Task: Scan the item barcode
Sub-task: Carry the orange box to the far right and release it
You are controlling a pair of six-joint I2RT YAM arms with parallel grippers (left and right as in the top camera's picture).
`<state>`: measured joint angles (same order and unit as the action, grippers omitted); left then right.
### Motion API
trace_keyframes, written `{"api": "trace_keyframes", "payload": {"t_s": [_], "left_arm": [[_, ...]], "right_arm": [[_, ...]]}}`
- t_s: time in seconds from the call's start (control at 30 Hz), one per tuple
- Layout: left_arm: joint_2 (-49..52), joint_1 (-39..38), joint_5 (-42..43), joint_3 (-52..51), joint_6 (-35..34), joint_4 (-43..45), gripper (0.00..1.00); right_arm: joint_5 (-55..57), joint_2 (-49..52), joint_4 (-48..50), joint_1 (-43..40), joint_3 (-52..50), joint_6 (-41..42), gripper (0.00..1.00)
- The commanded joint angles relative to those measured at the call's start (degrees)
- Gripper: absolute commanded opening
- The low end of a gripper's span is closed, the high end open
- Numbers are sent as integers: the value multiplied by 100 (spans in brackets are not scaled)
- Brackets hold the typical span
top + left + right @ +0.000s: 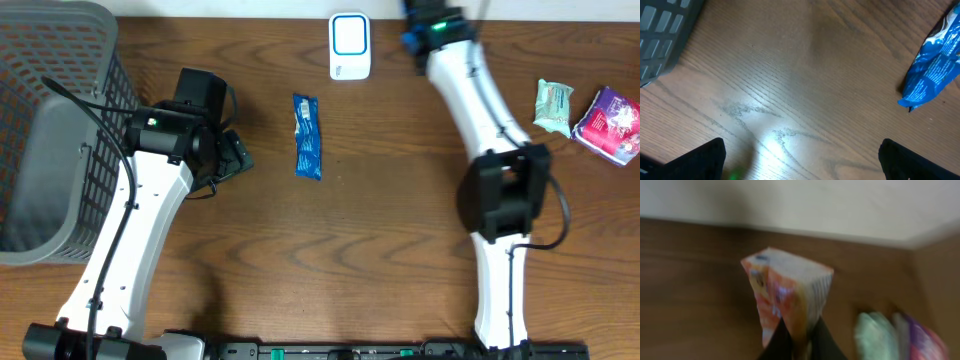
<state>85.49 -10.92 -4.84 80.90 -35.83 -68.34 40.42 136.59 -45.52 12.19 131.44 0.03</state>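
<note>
In the right wrist view my right gripper [799,332] is shut on an orange and white packet [790,292], which stands up from the dark fingers against the wall and table; the picture is blurred. Overhead, the right arm's wrist [437,27] reaches the table's far edge, just right of a white scanner box [350,46]; the held packet does not show there. My left gripper [235,155] hovers open over bare wood, its fingertips [697,160] far apart with nothing between them. A blue packet [308,136] lies to its right, also the blue packet [935,65] in the left wrist view.
A grey mesh basket [60,120] stands at the far left, its corner [665,30] showing in the left wrist view. A pale green packet [553,105] and a purple packet [612,122] lie at the right, blurred in the right wrist view as green packet [875,330] and purple packet [922,340].
</note>
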Motion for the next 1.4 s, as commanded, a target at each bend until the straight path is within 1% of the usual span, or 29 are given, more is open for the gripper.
{"api": "trace_keyframes", "payload": {"t_s": [0.0, 0.13, 0.23, 0.33, 0.37, 0.4, 0.53, 0.63, 0.67, 0.7, 0.83, 0.9, 0.97, 1.13, 1.23, 1.27, 1.3, 1.37], "left_arm": [[11, 24, -35, -7, -28, -20, 98], [11, 24, -35, -7, -28, -20, 98], [11, 24, -35, -7, -26, -20, 98], [11, 24, -35, -7, -28, -20, 98], [11, 24, -35, -7, -28, -17, 98], [11, 24, -35, -7, -28, -20, 98], [11, 24, -35, -7, -26, -20, 98], [11, 24, -35, -7, -28, -20, 98], [11, 24, -35, -7, -28, -20, 98], [11, 24, -35, -7, -28, -20, 98], [11, 24, -35, -7, -28, -17, 98], [11, 24, -35, -7, -28, -17, 98], [11, 24, -35, -7, -26, -17, 98], [11, 24, -35, -7, -26, -20, 98], [11, 24, -35, -7, -28, -20, 98], [11, 24, -35, -7, -26, -20, 98], [11, 24, -35, -7, -28, -20, 98], [11, 24, -35, -7, -28, -20, 98]], "right_arm": [[1598, -31, -586, -693, 201, 282, 1], [1609, -31, -1237, -1316, 195, 166, 1], [1320, -28, -1390, -1652, 125, 164, 1], [863, -28, -1475, -1967, 17, 166, 7], [708, -28, -1497, -2052, -2, 168, 11], [553, -28, -1532, -2133, -2, 175, 11], [551, -28, -1604, -2293, -2, 319, 13], [267, -20, -1703, -2422, -4, 535, 17], [-92, -17, -1781, -2474, -4, 551, 22], [-273, -17, -1825, -2496, -4, 557, 25], [-393, -17, -1869, -2518, -4, 767, 35], [-461, -17, -1904, -2516, -4, 907, 37], [-752, -17, -1926, -2511, -4, 918, 38], [-2214, -17, -1996, -2470, -4, 911, 38], [-3805, -17, -2026, -2406, -4, 745, 39], [-4712, -17, -2063, -2347, -4, 717, 40], [-5261, -17, -2092, -2297, -4, 717, 42], [-6194, -17, -2168, -2179, -4, 717, 53]]}}
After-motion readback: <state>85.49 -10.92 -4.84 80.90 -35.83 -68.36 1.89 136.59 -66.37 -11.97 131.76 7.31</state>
